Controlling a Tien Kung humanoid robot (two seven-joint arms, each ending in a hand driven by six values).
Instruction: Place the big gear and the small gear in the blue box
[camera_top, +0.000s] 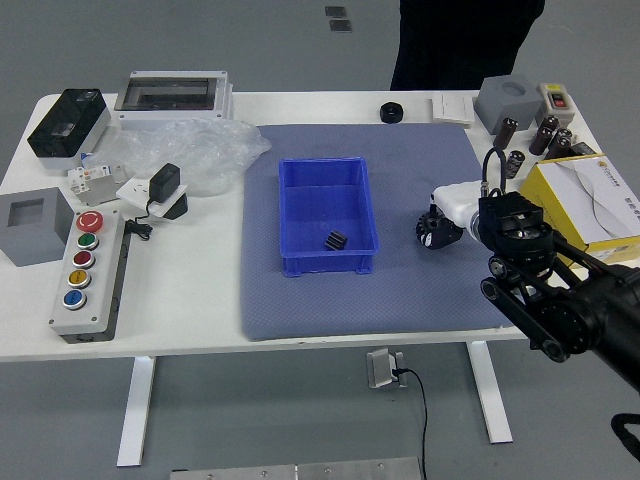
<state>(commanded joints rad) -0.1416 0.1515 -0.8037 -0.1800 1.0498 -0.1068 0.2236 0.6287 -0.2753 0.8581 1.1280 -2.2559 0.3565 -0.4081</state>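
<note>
Grey box (35, 230) at table's left edge, button panel (95, 278) just beside it. Crumpled clear plastic (205, 150) farther right. Blue box (290, 225) on grey-blue mat (410, 300); small gear (336, 241), black and ribbed, inside, toward box's near right part. Black round piece (391, 112) beyond mat's far edge. Right hand (439, 230) over mat, right of blue box, near it, apart; closed on a black gear. Person in black (465, 45) at far side. Yellow box (562, 208) at right.
</note>
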